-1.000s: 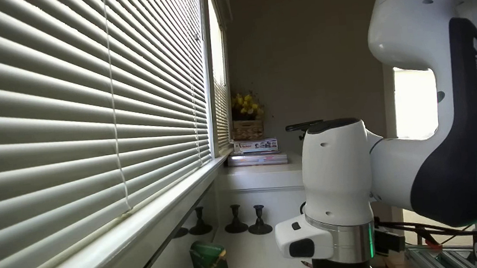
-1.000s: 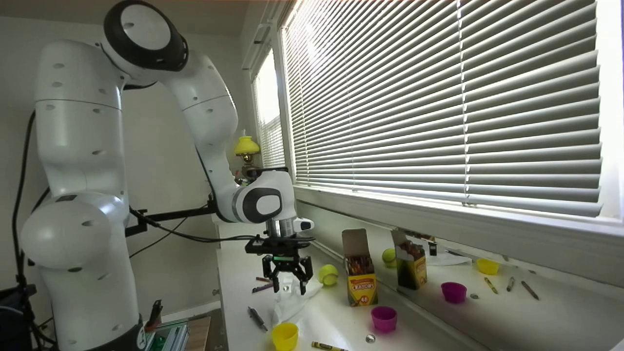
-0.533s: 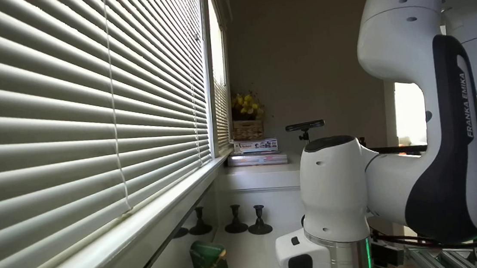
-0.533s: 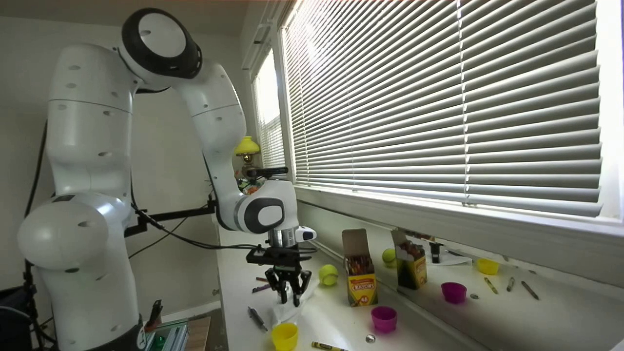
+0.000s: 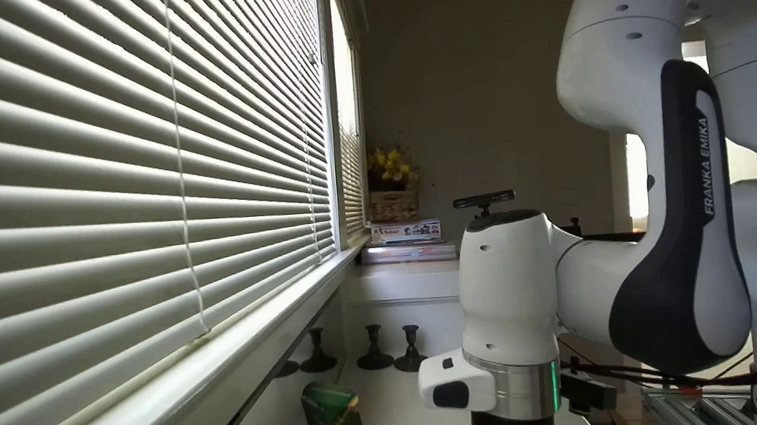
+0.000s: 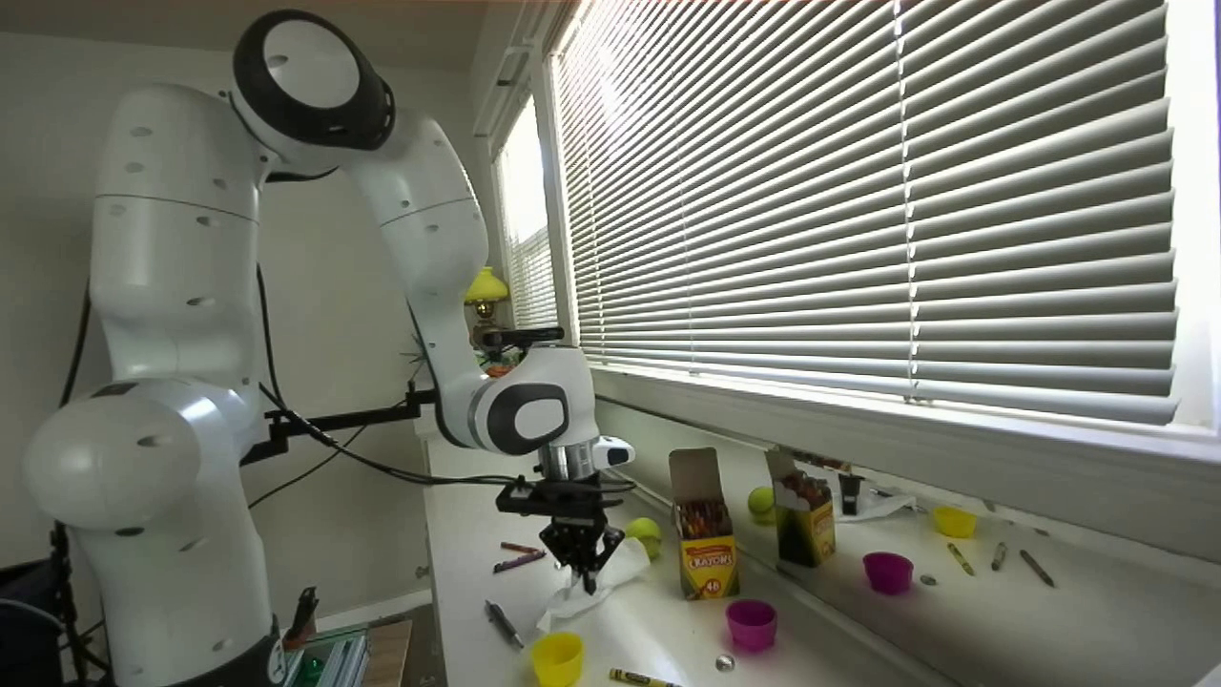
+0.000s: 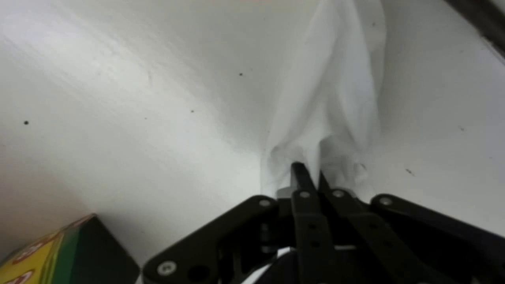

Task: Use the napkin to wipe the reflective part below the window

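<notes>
The white napkin lies bunched on the white counter in an exterior view. In the wrist view a fold of the napkin rises between my fingertips, and my gripper is shut on it. My gripper points down at the counter, set back from the wall. The reflective part is the glossy band above the counter, mirroring the crayon box, cups and ball. Above it the window has white slatted blinds. The reflective part shows foreshortened in an exterior view, where my fingers are below the frame.
A yellow crayon box stands between gripper and wall, with a tennis ball beside the gripper. A magenta cup, yellow cup, grey pen and yellow crayon are nearby. Dark candlesticks stand farther along.
My gripper came down from above the napkin and went from open to shut on it. It shifted towards the window side as it closed, bunching the napkin.
</notes>
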Robot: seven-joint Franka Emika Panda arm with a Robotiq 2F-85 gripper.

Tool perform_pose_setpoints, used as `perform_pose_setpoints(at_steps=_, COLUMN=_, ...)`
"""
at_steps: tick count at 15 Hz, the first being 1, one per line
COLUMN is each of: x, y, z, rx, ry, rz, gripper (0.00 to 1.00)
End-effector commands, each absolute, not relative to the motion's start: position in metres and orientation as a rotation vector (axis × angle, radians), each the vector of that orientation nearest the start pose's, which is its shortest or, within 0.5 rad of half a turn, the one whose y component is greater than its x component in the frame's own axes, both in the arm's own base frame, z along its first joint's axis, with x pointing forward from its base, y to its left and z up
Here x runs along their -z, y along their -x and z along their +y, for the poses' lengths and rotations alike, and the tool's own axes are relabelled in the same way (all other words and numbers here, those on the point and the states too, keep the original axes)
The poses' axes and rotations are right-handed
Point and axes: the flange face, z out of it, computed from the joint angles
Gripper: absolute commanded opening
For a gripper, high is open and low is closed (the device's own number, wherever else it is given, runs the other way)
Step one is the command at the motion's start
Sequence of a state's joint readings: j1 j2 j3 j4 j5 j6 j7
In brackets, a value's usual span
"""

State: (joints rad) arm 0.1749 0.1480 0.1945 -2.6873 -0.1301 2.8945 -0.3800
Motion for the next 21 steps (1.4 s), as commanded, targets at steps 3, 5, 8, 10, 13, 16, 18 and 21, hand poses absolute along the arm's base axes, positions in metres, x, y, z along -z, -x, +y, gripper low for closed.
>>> perform_pose_setpoints(at_steps=3, x=-0.250, y=-0.403, z=0.113, rx=0.215, ry=3.000, rz=-1.150, gripper=0.00)
perform_pose_setpoints(at_steps=5, x=-0.271, y=-0.406, z=0.091, rx=0.267, ry=3.053, rz=-1.043, gripper=0.00)
perform_pose_setpoints(at_steps=8, x=-0.299, y=-0.405, z=0.059, rx=0.314, ry=3.146, rz=-0.888, gripper=0.00)
perform_pose_setpoints(at_steps=10, x=-0.313, y=-0.403, z=0.040, rx=0.326, ry=3.193, rz=-0.791, gripper=0.00)
perform_pose_setpoints(at_steps=13, x=-0.322, y=-0.406, z=0.019, rx=0.371, ry=3.228, rz=-0.615, gripper=0.00)
perform_pose_setpoints(at_steps=16, x=-0.326, y=-0.416, z=0.003, rx=0.440, ry=3.261, rz=-0.379, gripper=0.00)
perform_pose_setpoints(at_steps=18, x=-0.325, y=-0.425, z=-0.004, rx=0.481, ry=3.236, rz=-0.200, gripper=0.00)
perform_pose_setpoints(at_steps=21, x=-0.326, y=-0.440, z=-0.001, rx=0.586, ry=3.160, rz=-0.066, gripper=0.00)
